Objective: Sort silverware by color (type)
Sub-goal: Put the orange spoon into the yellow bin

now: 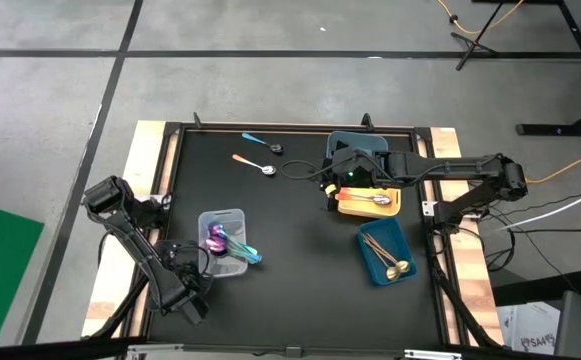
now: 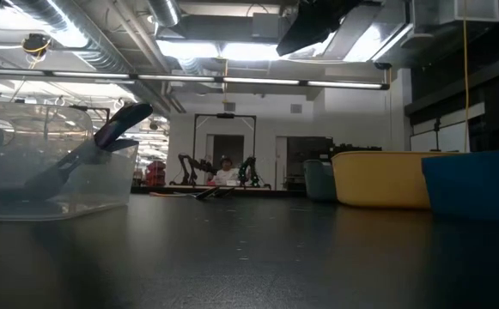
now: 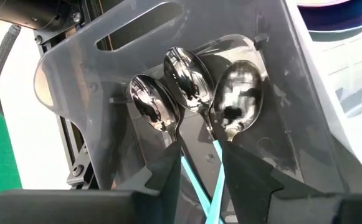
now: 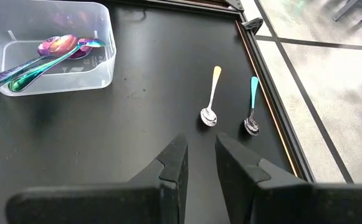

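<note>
Three spoons with silver bowls and teal handles (image 3: 193,93) lie in a clear tray (image 3: 106,74), bowls on its floor. My left gripper (image 3: 200,154) is open above them, its fingers on either side of the teal handles (image 1: 245,252). Purple iridescent spoons (image 4: 56,46) lie in the adjoining clear tray (image 1: 222,218). An orange-handled spoon (image 4: 210,99) and a teal-handled spoon (image 4: 252,109) lie flat on the black table, far of centre. My right gripper (image 4: 200,149) hangs open over the table by the yellow tray (image 1: 395,210), with nothing between its fingers.
The yellow tray holds a silver spoon (image 1: 375,200). A blue tray (image 1: 370,245) with gold spoons (image 1: 390,262) lies near the right edge, and a grey-blue tray (image 1: 355,143) stands at the far side. Bare black table lies between the clear trays and the coloured ones.
</note>
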